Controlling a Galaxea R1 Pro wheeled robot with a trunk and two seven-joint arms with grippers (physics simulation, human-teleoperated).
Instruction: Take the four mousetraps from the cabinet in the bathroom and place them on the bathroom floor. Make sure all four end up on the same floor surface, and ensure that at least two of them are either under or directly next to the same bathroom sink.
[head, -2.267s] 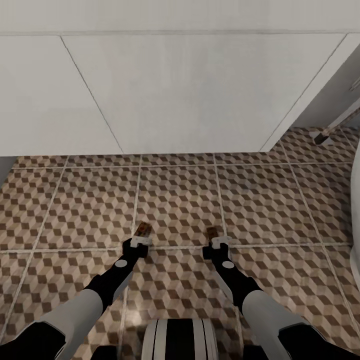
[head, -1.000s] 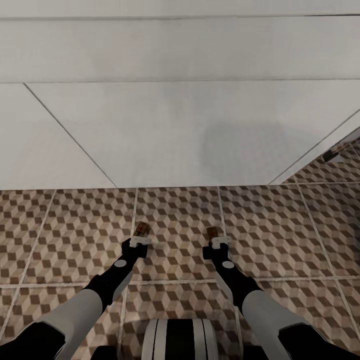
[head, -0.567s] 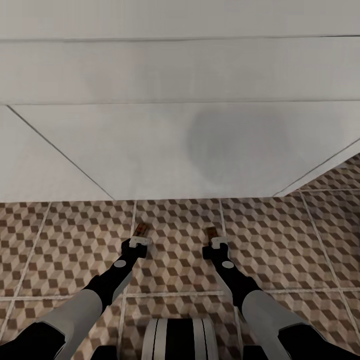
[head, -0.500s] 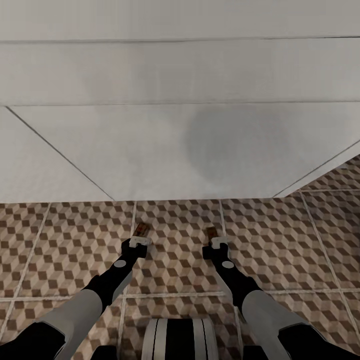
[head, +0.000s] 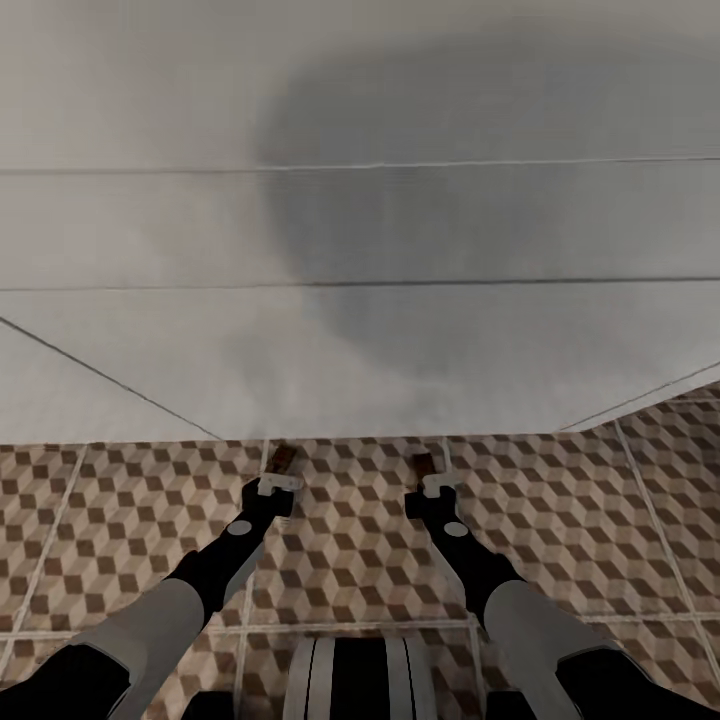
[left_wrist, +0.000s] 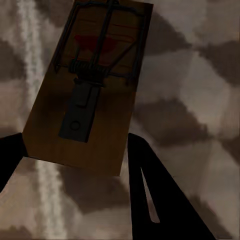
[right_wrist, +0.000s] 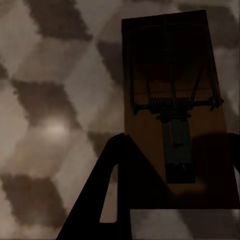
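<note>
Both grippers reach forward, low over the bathroom floor (head: 560, 540) of brown, beige and white cubes. My left gripper (head: 281, 476) is shut on a mousetrap (head: 283, 458), a small brown wooden rectangle. In the left wrist view that mousetrap (left_wrist: 87, 85) sticks out past the dark fingers (left_wrist: 155, 195), its metal spring and bar facing the camera. My right gripper (head: 430, 478) is shut on a second mousetrap (head: 423, 463). The right wrist view has this mousetrap (right_wrist: 175, 100) clamped at its near end between the fingers (right_wrist: 110, 190). Both traps hang just above the tiles, close to the foot of a white unit.
A white panelled unit (head: 150, 300) with thin seams rises straight ahead and carries a large dark shadow (head: 480, 200). Its base meets the floor just beyond the traps. Tiles stretch to both sides and past its right corner (head: 680, 410). My trunk (head: 360, 680) sits at the bottom.
The whole view has shifted: the white unit now looms larger and nearer, its base close to the traps, and the shadow on it has grown. Both grippers keep their hold and pose.
</note>
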